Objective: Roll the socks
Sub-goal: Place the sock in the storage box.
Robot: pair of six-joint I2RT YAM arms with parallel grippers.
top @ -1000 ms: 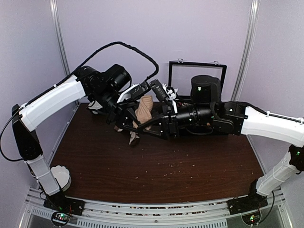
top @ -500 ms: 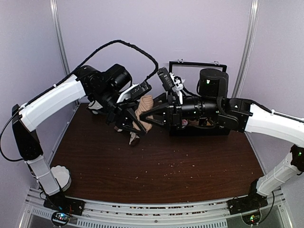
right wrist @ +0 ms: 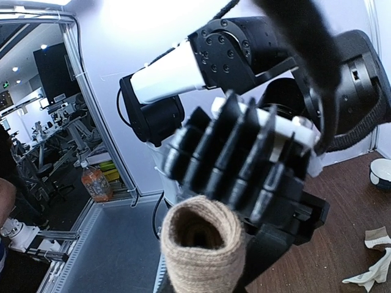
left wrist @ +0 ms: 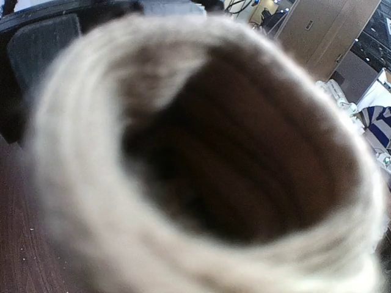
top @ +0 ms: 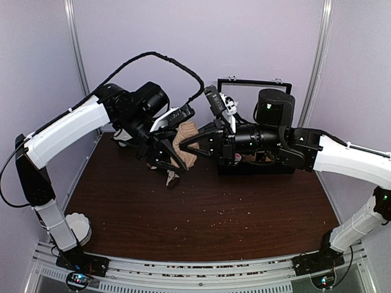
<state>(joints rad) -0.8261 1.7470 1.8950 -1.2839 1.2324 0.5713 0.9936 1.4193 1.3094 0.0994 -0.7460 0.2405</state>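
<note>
Just above the left end effector [top: 170, 160], the rolled socks [top: 186, 137] stand upright off the table [top: 201, 207], pinched at the lower end. The right end effector [top: 192, 143] has closed on the roll and is now gripping it. Likely handover under way; roll secured.

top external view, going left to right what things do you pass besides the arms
white round bowl → tan rolled fabric sock, held up off the table → black box
</note>
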